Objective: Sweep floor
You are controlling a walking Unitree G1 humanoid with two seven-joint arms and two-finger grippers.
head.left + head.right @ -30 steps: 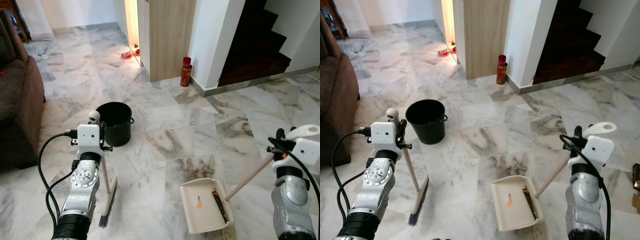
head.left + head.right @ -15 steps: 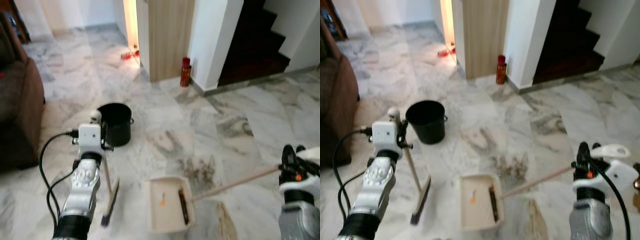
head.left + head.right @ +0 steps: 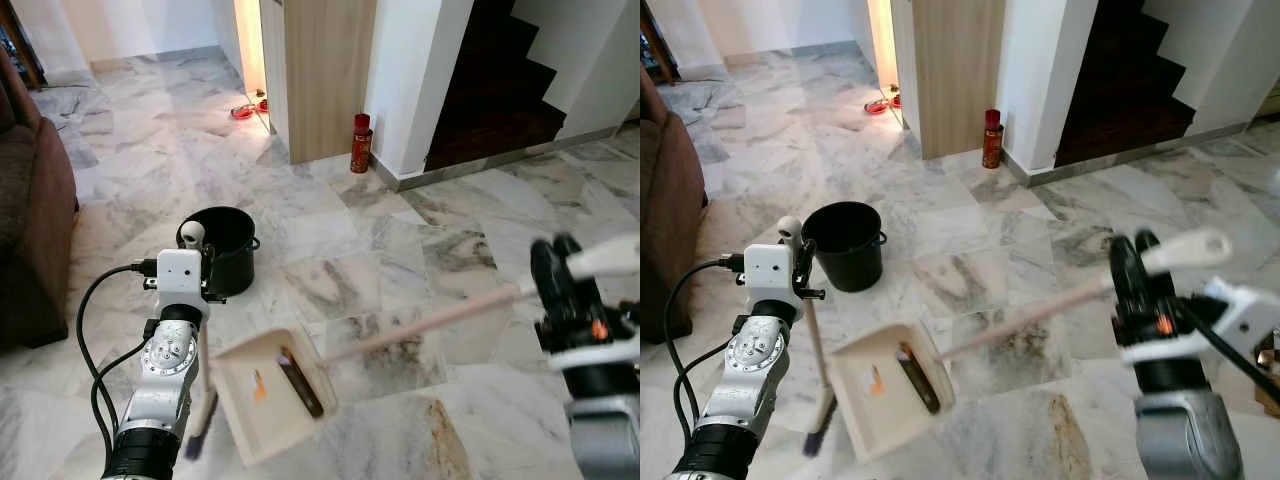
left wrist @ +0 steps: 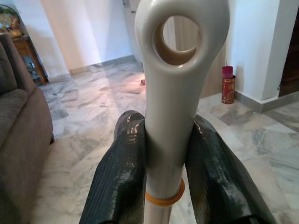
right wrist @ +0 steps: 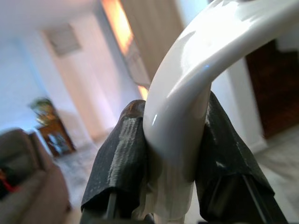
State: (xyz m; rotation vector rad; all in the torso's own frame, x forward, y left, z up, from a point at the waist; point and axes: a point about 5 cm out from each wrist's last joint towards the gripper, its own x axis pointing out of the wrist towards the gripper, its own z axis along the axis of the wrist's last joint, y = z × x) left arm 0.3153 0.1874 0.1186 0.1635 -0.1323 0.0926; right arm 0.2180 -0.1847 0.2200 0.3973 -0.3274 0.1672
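The white plastic broom handle (image 4: 173,121) is clamped by the left gripper (image 4: 168,163), seen close in the wrist view. The cream long-handled dustpan (image 3: 265,395) is gripped by the right gripper (image 5: 173,158), near a black round bucket (image 3: 222,262) on the marble floor (image 3: 400,240).

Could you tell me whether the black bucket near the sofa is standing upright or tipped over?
Upright. The black bucket stands on the marble floor with its round open mouth facing up, beyond the left gripper.

Floor's glossy marble tile (image 3: 400,250), grey and brown veins. Sitting on it: a black bucket (image 3: 222,250), a red canister (image 3: 360,143) by the wall corner, a brown sofa (image 3: 30,220), and red bowls (image 3: 245,111) near the lit doorway
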